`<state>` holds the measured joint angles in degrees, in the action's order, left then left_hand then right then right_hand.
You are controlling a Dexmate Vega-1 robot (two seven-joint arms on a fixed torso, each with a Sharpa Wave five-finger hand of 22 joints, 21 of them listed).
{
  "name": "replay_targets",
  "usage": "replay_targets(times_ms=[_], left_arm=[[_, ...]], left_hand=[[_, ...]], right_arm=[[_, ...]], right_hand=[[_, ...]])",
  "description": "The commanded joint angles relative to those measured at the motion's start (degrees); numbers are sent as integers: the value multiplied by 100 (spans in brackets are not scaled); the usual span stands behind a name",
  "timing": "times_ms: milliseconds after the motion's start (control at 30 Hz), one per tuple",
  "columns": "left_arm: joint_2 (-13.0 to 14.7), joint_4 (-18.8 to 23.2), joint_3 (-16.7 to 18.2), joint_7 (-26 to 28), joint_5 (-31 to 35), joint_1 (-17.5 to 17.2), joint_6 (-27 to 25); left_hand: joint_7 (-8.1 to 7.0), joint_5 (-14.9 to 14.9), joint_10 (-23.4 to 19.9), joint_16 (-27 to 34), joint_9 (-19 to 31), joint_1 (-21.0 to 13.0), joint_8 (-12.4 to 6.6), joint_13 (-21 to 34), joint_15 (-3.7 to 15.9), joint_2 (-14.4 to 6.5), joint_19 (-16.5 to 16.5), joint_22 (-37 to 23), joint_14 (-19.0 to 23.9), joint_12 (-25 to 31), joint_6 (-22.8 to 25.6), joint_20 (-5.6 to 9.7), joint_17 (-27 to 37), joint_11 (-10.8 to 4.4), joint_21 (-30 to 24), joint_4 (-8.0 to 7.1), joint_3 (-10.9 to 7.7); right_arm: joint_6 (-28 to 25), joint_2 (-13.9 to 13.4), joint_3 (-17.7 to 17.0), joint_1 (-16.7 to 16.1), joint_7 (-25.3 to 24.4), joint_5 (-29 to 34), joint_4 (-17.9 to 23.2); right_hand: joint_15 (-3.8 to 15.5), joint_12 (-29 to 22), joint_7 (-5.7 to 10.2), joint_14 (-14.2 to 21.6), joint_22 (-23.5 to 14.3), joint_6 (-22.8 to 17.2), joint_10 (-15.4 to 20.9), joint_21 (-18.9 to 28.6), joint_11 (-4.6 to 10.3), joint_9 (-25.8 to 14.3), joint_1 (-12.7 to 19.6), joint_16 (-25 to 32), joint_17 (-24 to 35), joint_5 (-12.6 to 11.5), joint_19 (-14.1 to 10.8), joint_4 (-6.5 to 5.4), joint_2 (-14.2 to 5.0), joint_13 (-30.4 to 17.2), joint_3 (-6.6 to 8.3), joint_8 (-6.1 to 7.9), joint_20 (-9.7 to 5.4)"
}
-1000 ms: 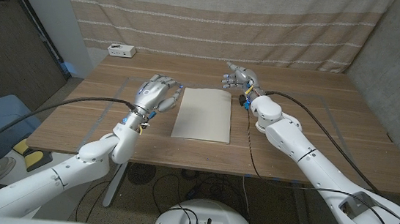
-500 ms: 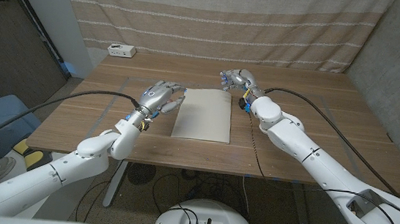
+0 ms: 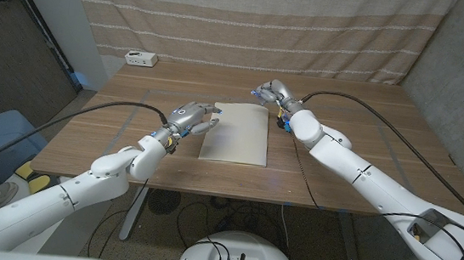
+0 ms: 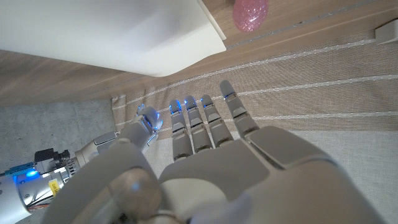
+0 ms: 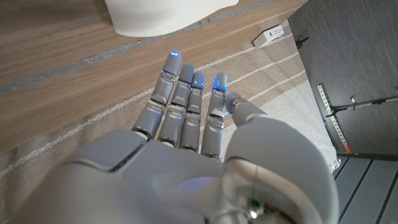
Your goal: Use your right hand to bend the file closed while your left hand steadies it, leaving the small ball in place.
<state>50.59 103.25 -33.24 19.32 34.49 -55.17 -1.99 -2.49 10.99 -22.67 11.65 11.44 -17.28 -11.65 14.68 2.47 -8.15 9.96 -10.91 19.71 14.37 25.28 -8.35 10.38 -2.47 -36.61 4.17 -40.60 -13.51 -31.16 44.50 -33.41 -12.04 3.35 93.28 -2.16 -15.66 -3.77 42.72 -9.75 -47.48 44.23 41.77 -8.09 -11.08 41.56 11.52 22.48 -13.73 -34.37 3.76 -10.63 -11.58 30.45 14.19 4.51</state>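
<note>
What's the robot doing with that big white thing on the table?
The white file lies on the wooden table, and the robot has a hand on each side of it. Its left hand is at the file's left edge, fingers spread and holding nothing. Its right hand is mostly closed by the far right corner. A small pink ball sits near the file. Nothing is being gripped yet.

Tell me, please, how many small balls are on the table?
1: a pink small ball lies on the wooden table just off the white file's corner. Others could be hidden behind the arms.
</note>
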Motion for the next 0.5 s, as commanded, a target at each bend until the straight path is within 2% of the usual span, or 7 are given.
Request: replay_targets(times_ms=[33, 500], left_arm=[[-38, -49, -65, -432, -171, 101, 29], [-106, -165, -140, -558, -233, 219, 86]], left_hand=[[6, -39, 10, -27, 0, 76, 26, -15, 63, 6, -15, -8, -40, -17, -27, 97, 0, 25, 17, -49, -7], [38, -61, 29, -41, -14, 148, 43, -62, 49, 27, -38, 1, -57, -57, -48, 94, -4, 38, 38, -88, 26]], right_arm=[[-311, -69, 484, 339, 200, 1317, -197], [-664, 43, 940, 655, 474, 2504, -650]], right_hand=[[-4, 16, 21, -18, -9, 12, 23, -18, 26, -14, -62, 34, 8, 17, 27, -61, 19, -33, 24, -35, 14], [129, 39, 109, -72, -10, -14, 67, -83, 65, -9, -151, 21, -47, 69, 88, -77, 89, -31, 71, -70, 4]])
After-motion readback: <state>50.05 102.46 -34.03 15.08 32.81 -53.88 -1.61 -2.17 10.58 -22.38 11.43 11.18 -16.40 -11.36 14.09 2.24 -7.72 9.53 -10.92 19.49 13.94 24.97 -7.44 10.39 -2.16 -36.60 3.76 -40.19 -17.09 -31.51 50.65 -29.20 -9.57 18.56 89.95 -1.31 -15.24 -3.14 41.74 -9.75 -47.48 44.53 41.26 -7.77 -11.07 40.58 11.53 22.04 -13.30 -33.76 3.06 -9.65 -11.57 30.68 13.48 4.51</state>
